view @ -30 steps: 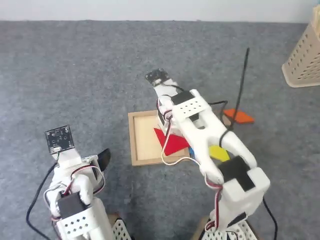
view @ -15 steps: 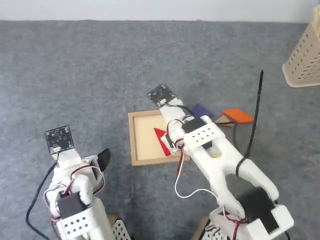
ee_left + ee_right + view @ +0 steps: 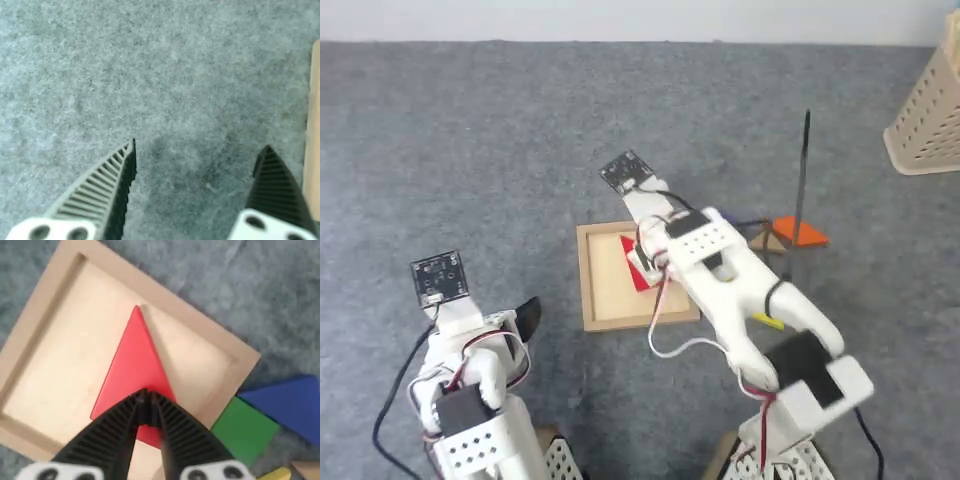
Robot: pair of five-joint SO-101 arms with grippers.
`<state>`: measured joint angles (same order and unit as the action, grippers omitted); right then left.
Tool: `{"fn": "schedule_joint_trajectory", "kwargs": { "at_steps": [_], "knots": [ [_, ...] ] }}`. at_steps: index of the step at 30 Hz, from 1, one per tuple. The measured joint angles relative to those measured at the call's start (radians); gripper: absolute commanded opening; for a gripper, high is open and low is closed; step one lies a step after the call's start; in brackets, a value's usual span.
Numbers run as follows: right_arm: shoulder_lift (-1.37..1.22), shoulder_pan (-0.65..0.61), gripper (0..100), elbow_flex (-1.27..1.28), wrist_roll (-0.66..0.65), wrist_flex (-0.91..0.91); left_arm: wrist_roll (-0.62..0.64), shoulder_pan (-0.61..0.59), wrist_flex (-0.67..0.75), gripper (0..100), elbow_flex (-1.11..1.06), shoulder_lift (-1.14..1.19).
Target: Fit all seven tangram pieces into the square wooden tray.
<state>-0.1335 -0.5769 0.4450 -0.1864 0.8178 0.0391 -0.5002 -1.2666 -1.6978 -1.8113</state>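
The square wooden tray (image 3: pixel 595 295) lies on the grey carpet mid-table. One red triangle (image 3: pixel 634 264) lies flat inside it, towards the far side. My right gripper (image 3: pixel 146 401) is shut, its tips resting on the red triangle (image 3: pixel 132 370) with nothing between them. Outside the tray's (image 3: pixel 60 270) corner lie a green piece (image 3: pixel 245 427), a blue piece (image 3: pixel 290 400) and a yellow piece (image 3: pixel 276 474). An orange piece (image 3: pixel 798 232) lies beyond the right arm. My left gripper (image 3: pixel 200 150) hangs open over bare carpet, near the tray's edge (image 3: pixel 314 130), low at the left (image 3: pixel 527 316).
A cream slotted basket (image 3: pixel 930 110) stands at the far right edge. A black cable (image 3: pixel 800 185) rises beside the right arm. A tan piece (image 3: pixel 767 241) lies by the orange one. Open carpet spreads left of and beyond the tray.
The right arm swung left and farther out, and the red triangle went with its tips from the tray's near right part to the far side. The left arm kept still.
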Motion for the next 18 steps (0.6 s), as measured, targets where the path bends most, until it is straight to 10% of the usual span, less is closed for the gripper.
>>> {"fn": "schedule_joint_trajectory", "kwargs": {
  "at_steps": [18],
  "knots": [
    [-0.292,-0.097,0.9,-0.442,-0.157,0.221,0.0,0.0,0.0,35,0.0,0.0]
  ]
}}
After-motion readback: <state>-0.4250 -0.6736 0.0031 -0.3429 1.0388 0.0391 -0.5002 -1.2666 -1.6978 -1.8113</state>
